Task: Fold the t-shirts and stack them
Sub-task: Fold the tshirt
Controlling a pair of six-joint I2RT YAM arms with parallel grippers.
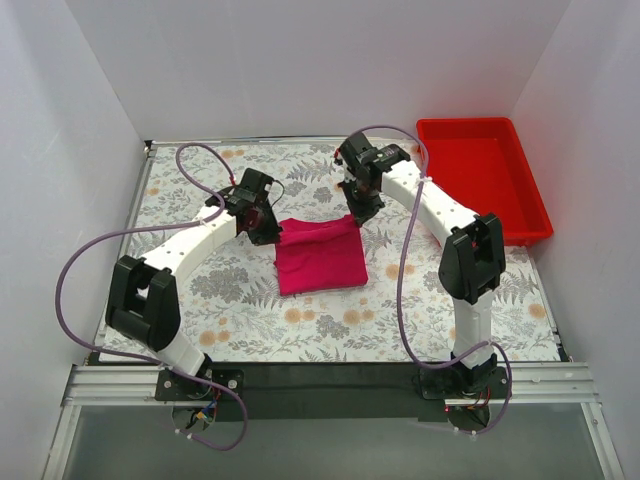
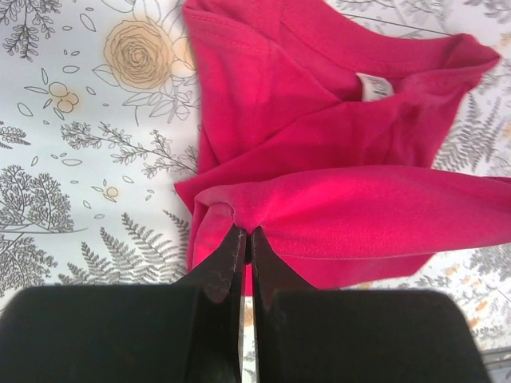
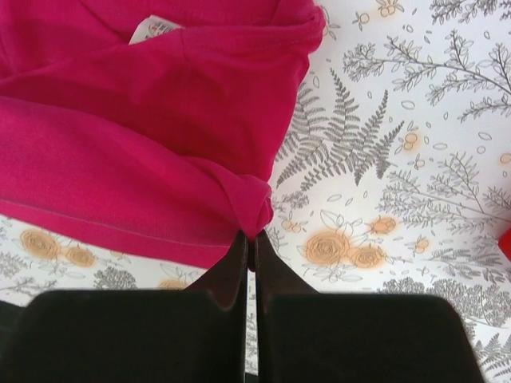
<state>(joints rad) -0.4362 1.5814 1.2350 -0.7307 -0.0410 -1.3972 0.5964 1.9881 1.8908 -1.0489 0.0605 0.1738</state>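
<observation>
One magenta-pink t-shirt [image 1: 320,257] lies partly folded in the middle of the floral table. My left gripper [image 1: 268,232] is shut on its far left corner, and my right gripper [image 1: 360,212] is shut on its far right corner. In the left wrist view the black fingertips [image 2: 233,247] pinch a bunched fold of the shirt [image 2: 335,159], with the white neck label showing. In the right wrist view the gripper [image 3: 249,238] pinches a bunched edge of the shirt [image 3: 120,144]. Both held corners are lifted a little off the cloth.
A rigid red plastic bin [image 1: 485,175] stands at the far right, beyond the right arm, with nothing showing in it. The floral tablecloth [image 1: 240,320] covers the table. White walls close the left, back and right sides. Purple cables loop from both arms.
</observation>
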